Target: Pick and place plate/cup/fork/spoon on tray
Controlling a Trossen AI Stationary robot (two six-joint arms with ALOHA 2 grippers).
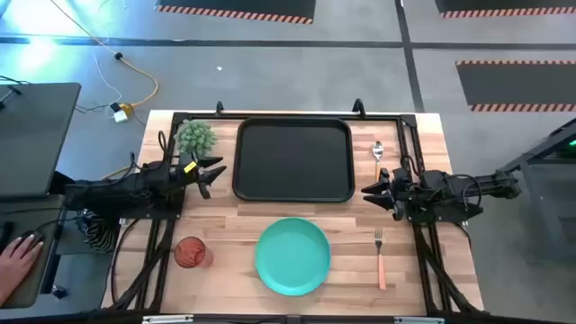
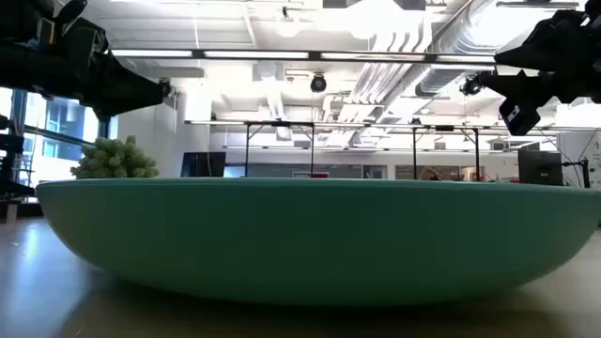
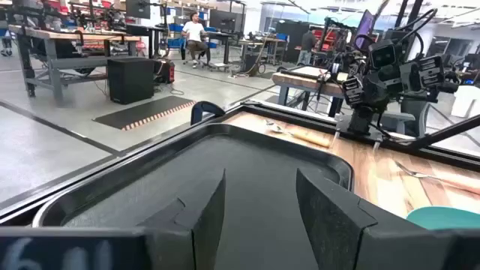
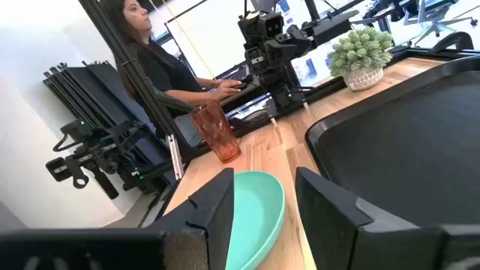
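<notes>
The black tray (image 1: pixel 292 160) lies at the table's far middle, with nothing on it. The teal plate (image 1: pixel 292 256) rests flat near the front edge, and it fills the low view (image 2: pixel 310 239). The red-brown cup (image 1: pixel 191 253) stands upright to the plate's left. The fork (image 1: pixel 380 256) lies right of the plate. The spoon (image 1: pixel 379 155) lies right of the tray. My left gripper (image 1: pixel 213 175) is open, above the table just left of the tray. My right gripper (image 1: pixel 371 190) is open, right of the tray's near corner. Both are empty.
A spiky green plant in a pot (image 1: pixel 195 138) stands at the far left, close behind my left gripper. A person's hand (image 1: pixel 18 256) rests on a desk left of the table. Bare wood lies between the tray and the plate.
</notes>
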